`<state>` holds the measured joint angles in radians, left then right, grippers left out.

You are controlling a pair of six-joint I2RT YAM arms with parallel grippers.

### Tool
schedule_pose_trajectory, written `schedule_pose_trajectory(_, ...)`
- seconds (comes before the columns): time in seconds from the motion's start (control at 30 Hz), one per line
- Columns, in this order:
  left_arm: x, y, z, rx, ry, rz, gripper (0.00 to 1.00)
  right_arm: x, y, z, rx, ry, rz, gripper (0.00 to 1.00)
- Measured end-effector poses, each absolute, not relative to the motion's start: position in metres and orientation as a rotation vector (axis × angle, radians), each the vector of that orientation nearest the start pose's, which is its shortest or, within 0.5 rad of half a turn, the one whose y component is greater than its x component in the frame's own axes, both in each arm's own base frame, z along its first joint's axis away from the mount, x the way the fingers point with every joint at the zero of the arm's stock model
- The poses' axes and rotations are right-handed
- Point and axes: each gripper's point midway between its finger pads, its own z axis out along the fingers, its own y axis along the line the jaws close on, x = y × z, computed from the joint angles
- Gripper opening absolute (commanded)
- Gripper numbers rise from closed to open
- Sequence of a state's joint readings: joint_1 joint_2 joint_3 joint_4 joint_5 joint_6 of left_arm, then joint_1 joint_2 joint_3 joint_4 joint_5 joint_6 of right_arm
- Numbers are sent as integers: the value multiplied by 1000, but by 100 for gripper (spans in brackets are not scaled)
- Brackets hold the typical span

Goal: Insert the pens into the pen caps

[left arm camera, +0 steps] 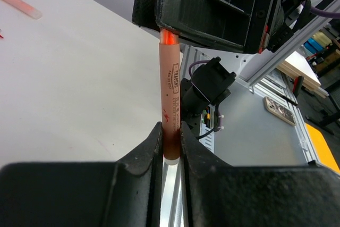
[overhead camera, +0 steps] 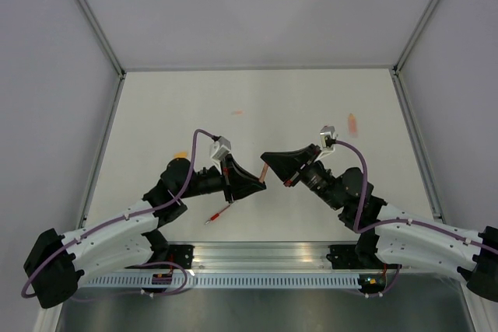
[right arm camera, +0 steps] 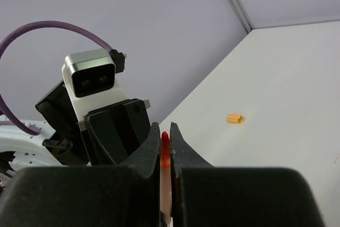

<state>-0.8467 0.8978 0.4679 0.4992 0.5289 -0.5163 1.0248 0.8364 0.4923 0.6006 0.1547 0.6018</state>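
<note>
While amid four fingers (left arm camera: pixel 142 159), one pen (left arm camera: pixel 171 104).

The pen (overhead camera: pixel 264 170) spanning left pincer (overhead camera: pixel 261 183) and right pincer (overhead camera: pixel 268 158) bars the middle; the table (overhead camera: pixel 311 99) beyond lies open.

Top view: even, diffuse light from above; the white counter (overhead camera: pixel 156 114) is bright without glare, with only faint soft shadows beneath the arms (overhead camera: pixel 117 227). Left wrist view: left claw (left arm camera: pixel 170 131) blurred and near-black along the bottom edge, pen (left arm camera: pixel 170 89) sharp enough to read its print, red tip glowing translucent. Right wrist view: right claw (right arm camera: pixel 163 131) out of focus up close, far counter crisp, walls (right arm camera: pixel 159 25) dull violet-grey.
</note>
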Motion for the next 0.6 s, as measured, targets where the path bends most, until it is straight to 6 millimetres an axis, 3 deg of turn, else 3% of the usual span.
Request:
schedule_pose_trajectory(0.07, 132, -310, 252, 737, 1537, -1450, 42, 182, 292, 314, -158, 1420, 1268, 0)
schedule_pose_trajectory(0.13, 132, -309, 255, 731, 1527, -1453, 49, 182, 292, 310, -159, 1427, 1265, 0)
schedule_pose_trajectory(0.43, 134, -307, 259, 713, 1520, -1445, 55, 180, 293, 297, -135, 1448, 1300, 0)
schedule_pose_trajectory(0.6, 136, -310, 250, 714, 1552, -1441, 55, 180, 298, 284, -132, 1481, 1310, 0)
